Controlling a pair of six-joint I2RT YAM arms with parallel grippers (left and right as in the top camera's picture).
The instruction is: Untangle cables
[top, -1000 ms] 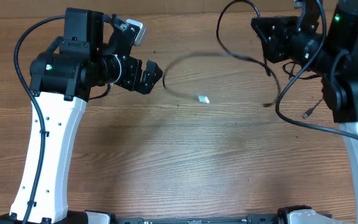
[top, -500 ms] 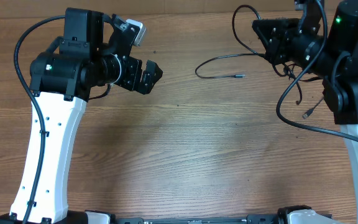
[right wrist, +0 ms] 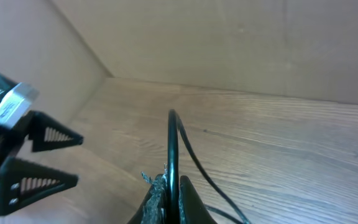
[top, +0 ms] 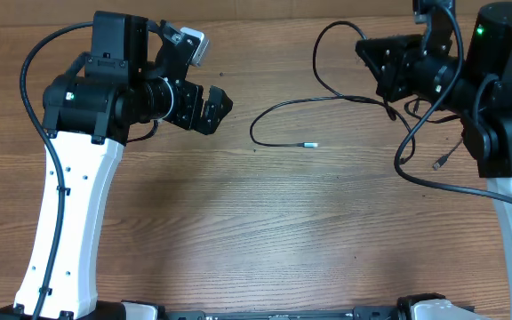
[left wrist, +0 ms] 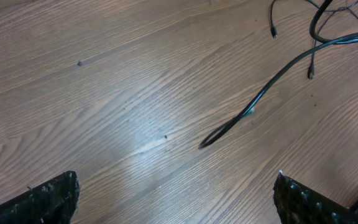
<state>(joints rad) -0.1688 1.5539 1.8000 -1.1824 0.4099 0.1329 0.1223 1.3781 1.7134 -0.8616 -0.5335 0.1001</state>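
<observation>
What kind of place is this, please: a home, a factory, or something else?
Probably a robotics test bench, perhaps in a laboratory. A left arm and a right arm stand at a wood-grain table, thin black cables lie on it, and a plain board closes the back.

Wooden table (top: 265,231), mid-brown, with grain running left to right across the overhead view and a pale patch of reflected light near the centre of the left wrist view. Thin black cables (top: 278,145) at upper centre-right of the overhead frame. One strand bent into an open hook, its lower leg hanging above the wood and ending in a pale plug (top: 310,144), its upper leg leading toward the upper right. Second small connector (top: 437,164) near the right edge, contact with the wood not resolvable. Small dark specks (top: 220,74) on the wood at upper centre-left.
</observation>
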